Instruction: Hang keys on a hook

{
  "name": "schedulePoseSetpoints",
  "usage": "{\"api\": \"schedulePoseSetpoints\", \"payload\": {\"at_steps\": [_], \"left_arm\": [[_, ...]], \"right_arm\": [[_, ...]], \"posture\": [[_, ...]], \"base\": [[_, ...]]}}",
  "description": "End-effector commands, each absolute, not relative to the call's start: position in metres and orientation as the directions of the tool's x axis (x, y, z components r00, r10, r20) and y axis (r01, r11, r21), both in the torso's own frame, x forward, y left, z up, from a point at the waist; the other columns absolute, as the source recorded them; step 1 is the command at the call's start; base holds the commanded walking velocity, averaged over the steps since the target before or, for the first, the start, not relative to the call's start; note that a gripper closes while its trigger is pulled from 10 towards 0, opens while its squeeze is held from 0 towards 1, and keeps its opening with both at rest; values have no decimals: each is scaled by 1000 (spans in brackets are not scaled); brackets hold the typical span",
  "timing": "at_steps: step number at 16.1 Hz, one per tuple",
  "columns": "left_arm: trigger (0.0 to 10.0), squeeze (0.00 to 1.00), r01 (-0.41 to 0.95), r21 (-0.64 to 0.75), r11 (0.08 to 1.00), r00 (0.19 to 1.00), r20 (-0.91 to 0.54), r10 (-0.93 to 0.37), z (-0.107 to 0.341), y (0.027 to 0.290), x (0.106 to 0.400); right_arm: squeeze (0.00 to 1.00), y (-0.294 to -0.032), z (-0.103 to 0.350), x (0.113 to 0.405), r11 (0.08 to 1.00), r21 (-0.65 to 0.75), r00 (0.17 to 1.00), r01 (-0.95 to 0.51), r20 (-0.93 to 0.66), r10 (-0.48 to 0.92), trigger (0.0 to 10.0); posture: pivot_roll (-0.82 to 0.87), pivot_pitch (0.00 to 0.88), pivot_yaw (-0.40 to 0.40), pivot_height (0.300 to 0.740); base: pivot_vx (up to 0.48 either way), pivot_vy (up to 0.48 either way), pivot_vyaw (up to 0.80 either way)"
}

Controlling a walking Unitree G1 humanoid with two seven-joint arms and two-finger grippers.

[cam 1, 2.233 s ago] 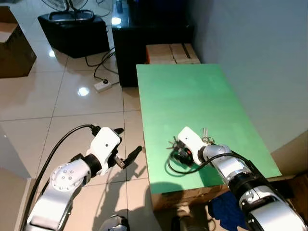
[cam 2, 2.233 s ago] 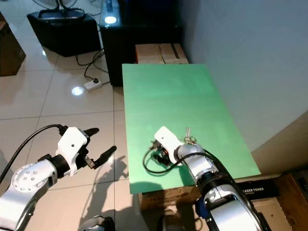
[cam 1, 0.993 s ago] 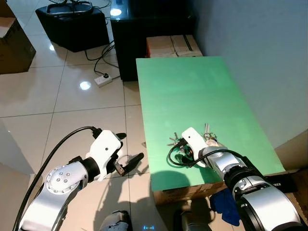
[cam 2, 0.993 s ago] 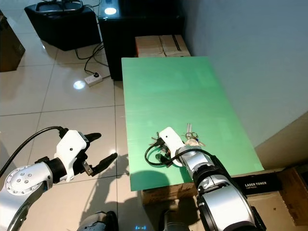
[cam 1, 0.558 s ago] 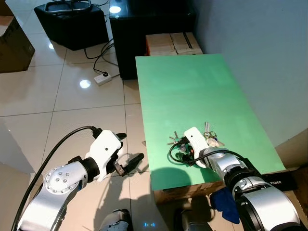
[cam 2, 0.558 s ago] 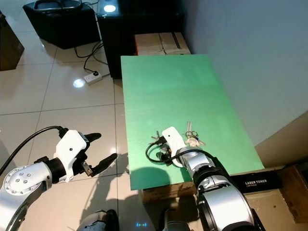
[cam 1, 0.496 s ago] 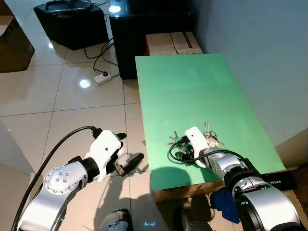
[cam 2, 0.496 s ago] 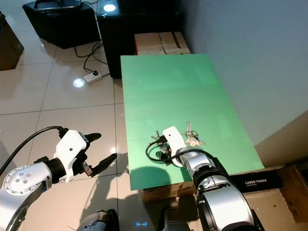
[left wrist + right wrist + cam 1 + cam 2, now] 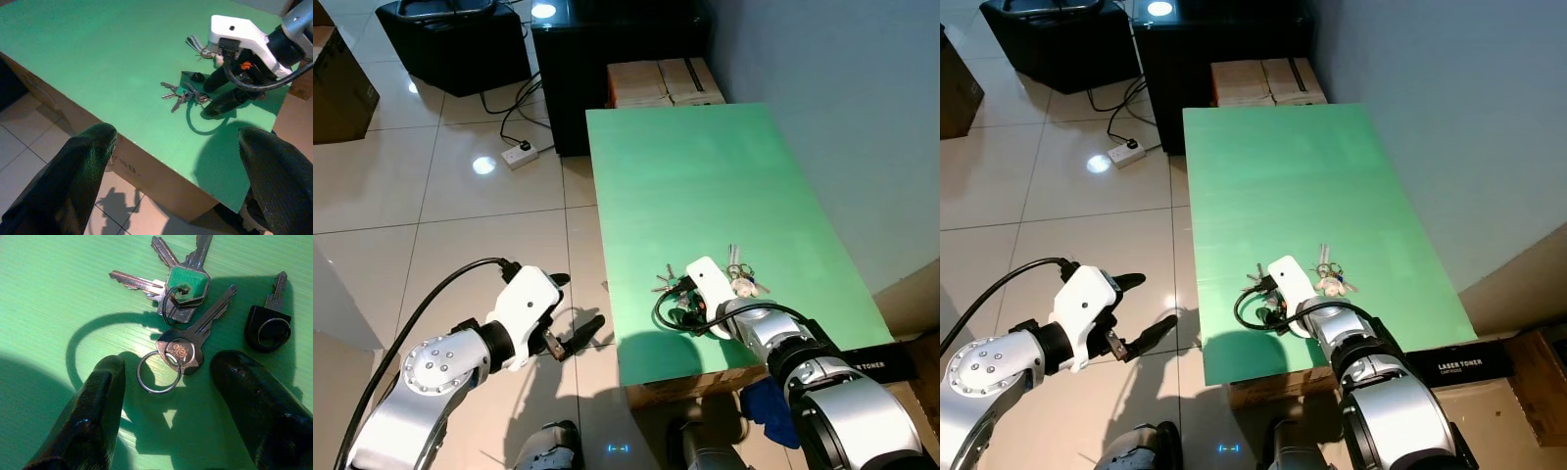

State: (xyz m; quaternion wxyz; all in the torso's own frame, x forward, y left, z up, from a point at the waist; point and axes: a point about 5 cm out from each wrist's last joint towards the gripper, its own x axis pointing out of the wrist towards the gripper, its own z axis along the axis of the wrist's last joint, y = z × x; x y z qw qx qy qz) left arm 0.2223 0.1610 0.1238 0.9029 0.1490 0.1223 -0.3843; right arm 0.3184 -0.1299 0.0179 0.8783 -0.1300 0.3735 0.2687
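A bunch of keys (image 9: pixel 181 289) with one green head lies on the green table (image 9: pixel 695 176) near its front edge, a loose ring (image 9: pixel 157 372) trailing from it. A black-headed key (image 9: pixel 266 320) lies beside it. My right gripper (image 9: pixel 680 308) is low over the table, open, its fingers (image 9: pixel 93 416) straddling the ring without touching it. A second bunch with a pale tag (image 9: pixel 741 282) lies just right of the wrist. My left gripper (image 9: pixel 576 304) hangs open over the floor, left of the table.
A grey wall (image 9: pixel 842 117) runs along the table's right side. Cardboard boxes (image 9: pixel 661 83) and a black cabinet (image 9: pixel 607 49) stand behind the table. A power strip (image 9: pixel 520 154) with cables lies on the tiled floor. A toner box (image 9: pixel 1454 367) sits at the lower right.
The camera has shifted slightly. My right gripper stays open around the keys, and my left arm has barely moved.
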Motion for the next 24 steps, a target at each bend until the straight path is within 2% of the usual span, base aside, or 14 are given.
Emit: {"api": "schedulePoseSetpoints", "payload": {"at_steps": [1, 2, 3, 4, 19, 24], "left_arm": [[10000, 0, 752, 166, 638, 652, -331, -682, 126, 156, 219], [10000, 0, 753, 166, 637, 651, -332, -683, 126, 156, 219], [10000, 0, 755, 165, 635, 649, -333, -684, 126, 155, 219], [10000, 0, 756, 165, 633, 647, -333, -686, 125, 155, 219], [10000, 0, 762, 169, 625, 641, -327, -694, 124, 153, 223], [10000, 0, 753, 183, 632, 654, -321, -685, 125, 155, 226]], "right_arm": [[0, -138, 9, 310, 826, -31, 539, -563, -771, 339, 4314], [0, -139, 9, 311, 826, -34, 540, -563, -772, 336, 1686], [0, -139, 9, 311, 827, -33, 540, -561, -772, 336, 1176], [0, -139, 9, 311, 827, -31, 539, -561, -772, 337, 0], [0, -143, 11, 313, 838, -21, 552, -545, -761, 340, 0], [0, -145, 22, 321, 870, 39, 610, -491, -697, 375, 0]], "posture": [[-35, 217, -16, 740], [-35, 218, -14, 740], [-37, 219, -14, 740], [-37, 218, -14, 740], [-56, 191, -10, 740], [-58, 177, -7, 740]], "base": [[0, 0, 0], [0, 0, 0], [0, 0, 0], [0, 0, 0], [0, 0, 0], [0, 0, 0]]}}
